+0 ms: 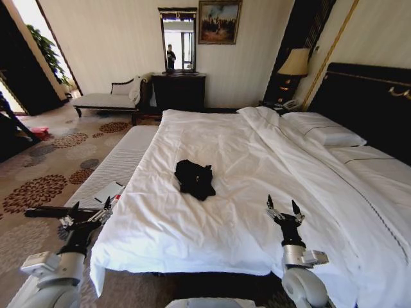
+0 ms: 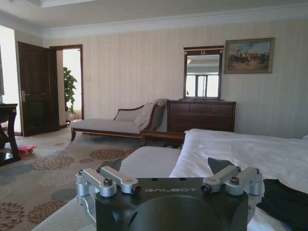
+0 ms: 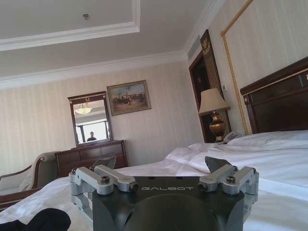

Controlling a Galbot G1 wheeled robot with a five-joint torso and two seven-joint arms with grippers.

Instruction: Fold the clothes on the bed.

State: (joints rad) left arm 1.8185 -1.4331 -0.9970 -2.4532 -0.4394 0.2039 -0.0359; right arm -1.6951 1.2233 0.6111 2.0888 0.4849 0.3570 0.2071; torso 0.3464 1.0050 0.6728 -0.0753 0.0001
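We see the clothes (image 1: 194,178), a black T-shirt bunched into a dark heap, lying on the white duvet near the centre of the frame in the head view, on the bed (image 1: 257,160) that fills the middle and right. Our left gripper (image 1: 90,211) hangs at the lower left, beside the bed's near corner and over the carpet, its fingers spread apart; our right gripper (image 1: 284,208) sits at the lower right over the duvet, fingers likewise apart, and neither touches the shirt. The chief risk, as we judge it, is pinching the soft duvet along with the shirt, since the black cloth lies straight on loose bedding and a deep grasp could drag both. The crumpled heap also hides its sleeves and hem, so a blind grab may catch several layers and leave it twisted. A padded bench (image 1: 119,160) stands along the bed's left side with a small white card or booklet (image 1: 108,191) on it, near our left arm, which could be brushed. Further off, in the upper part of the frame, stand a chaise (image 1: 109,97), a dark dresser (image 1: 178,90) and a lamp (image 1: 295,63), well clear of the work
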